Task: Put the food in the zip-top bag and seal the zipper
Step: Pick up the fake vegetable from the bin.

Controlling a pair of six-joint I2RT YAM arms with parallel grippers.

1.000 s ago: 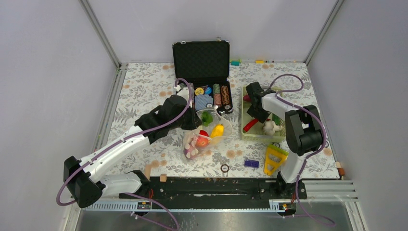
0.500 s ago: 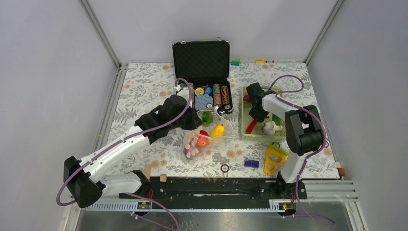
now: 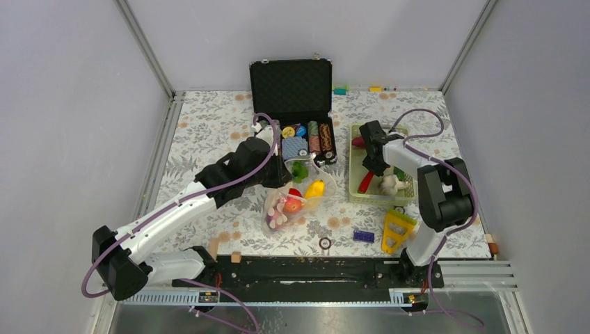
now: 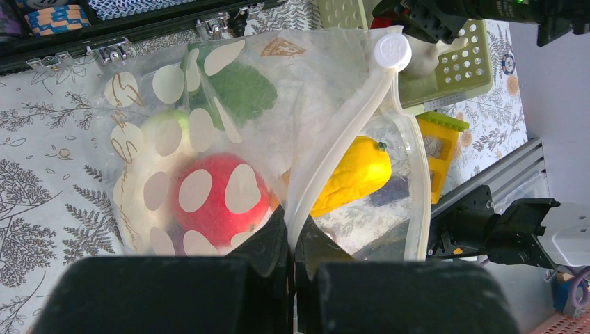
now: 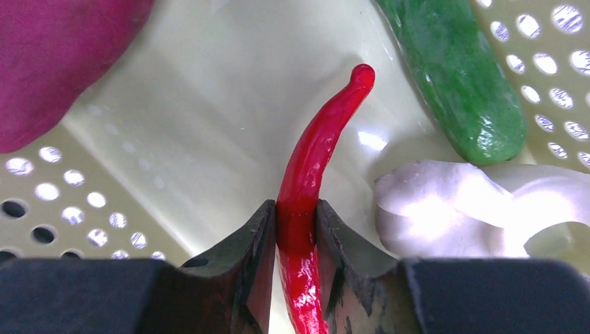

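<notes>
Moved: right gripper (image 5: 298, 216) has narrowed its jaws since the earlier frame and now sits on the chili (image 5: 327, 132) in the basket (image 5: 209, 104).
Right gripper: jaws press both sides of the chili's lower half, and the curved tip points away from the gripper.
Left gripper (image 4: 292, 236): fully closed, pinching the bag (image 4: 209, 139) at its zipper (image 4: 348, 132) edge, with the mouth open just ahead of it.
Other food: red, yellow and green pieces are already in the bag. Cucumber (image 5: 459, 76), garlic (image 5: 459, 202) and purple piece (image 5: 56, 56) lie beside the right gripper.
Handling: the chili looks light, hard and glossy, so it is likely to slip or pivot. Its thicker middle seems the safer hold. The bag is soft and will sag, so the stiffer zipper strip is the place to grip it.
</notes>
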